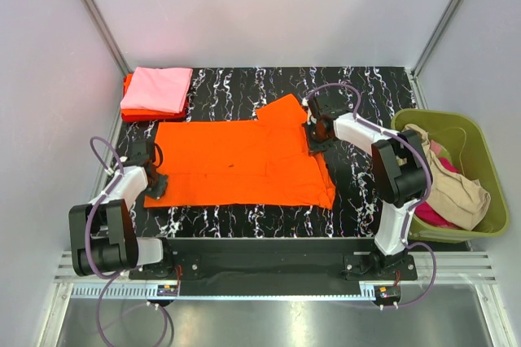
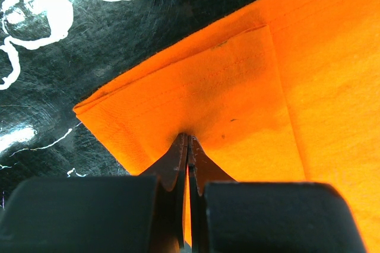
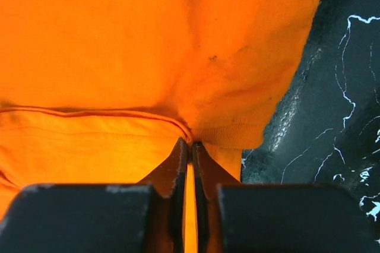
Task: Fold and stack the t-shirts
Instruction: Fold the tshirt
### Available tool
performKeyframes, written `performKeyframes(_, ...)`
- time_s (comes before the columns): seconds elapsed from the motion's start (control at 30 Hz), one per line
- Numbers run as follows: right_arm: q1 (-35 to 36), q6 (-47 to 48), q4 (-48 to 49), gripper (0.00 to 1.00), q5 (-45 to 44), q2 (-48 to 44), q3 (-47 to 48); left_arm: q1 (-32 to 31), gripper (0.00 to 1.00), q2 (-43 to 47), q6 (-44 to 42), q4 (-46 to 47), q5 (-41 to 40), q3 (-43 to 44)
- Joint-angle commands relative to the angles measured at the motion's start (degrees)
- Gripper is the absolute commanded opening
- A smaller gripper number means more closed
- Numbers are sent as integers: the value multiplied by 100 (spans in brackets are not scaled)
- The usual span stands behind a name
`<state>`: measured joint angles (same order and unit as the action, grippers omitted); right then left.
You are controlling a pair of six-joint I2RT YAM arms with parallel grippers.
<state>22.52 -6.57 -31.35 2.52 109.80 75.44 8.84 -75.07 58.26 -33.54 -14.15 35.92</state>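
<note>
A bright orange t-shirt (image 1: pixel 236 164) lies spread flat across the black marbled table (image 1: pixel 244 82). My left gripper (image 1: pixel 156 184) is at the shirt's left edge. In the left wrist view its jaws (image 2: pixel 188 137) are pinched together on a folded corner of the orange cloth (image 2: pixel 237 87). My right gripper (image 1: pixel 313 145) is at the shirt's right end. In the right wrist view it (image 3: pixel 191 143) is shut on the orange cloth (image 3: pixel 148 39) right at the ribbed collar band (image 3: pixel 225 136).
A folded light pink t-shirt (image 1: pixel 159 89) rests on a folded red-orange one (image 1: pixel 130 112) at the back left corner. An olive-green basket (image 1: pixel 487 151) stands at the right, holding a beige shirt (image 1: pixel 452 188) and a magenta one (image 1: pixel 427 215). White walls enclose the table.
</note>
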Motion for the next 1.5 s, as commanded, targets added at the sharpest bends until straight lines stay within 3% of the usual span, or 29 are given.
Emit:
performKeyframes(0.0,112,-38,42,5,-217,-363,243,100,1,-307,-139,-294,-299,-270)
performKeyframes(0.13,226,68,33,1,-586,-354,331,109,1,-307,-139,-293,-281,-270)
performKeyframes(0.53,226,235,59,1,-507,-143,585,100,1,-342,-148,-294,-299,-252)
performKeyframes(0.6,235,287,68,10,-490,-143,630,91,1,-359,-157,-302,-281,-252)
performKeyframes(0.73,235,261,50,19,-490,-134,683,100,1,-316,-175,-320,-281,-252)
performKeyframes(0.8,235,121,-98,33,-533,-187,709,100,1,-281,-192,-372,-316,-209)
performKeyframes(0.97,226,-1108,-1257,42,-860,-633,1025,162,2,-271,-227,-460,-325,-112)
performKeyframes(1.1,217,-1689,-1576,44,132,-1494,151,372,3,-342,-385,-654,-386,274)
performKeyframes(1.23,217,-1515,-1567,42,617,-2539,-827,601,4,-350,-657,-794,-668,661)
performKeyframes(1.37,217,-1461,-1461,34,959,-2806,-1514,610,6,-316,-719,-830,-327,969)
performKeyframes(1.47,217,-1628,-1226,34,1337,-2823,-1953,601,7,-289,-728,-830,77,1031)
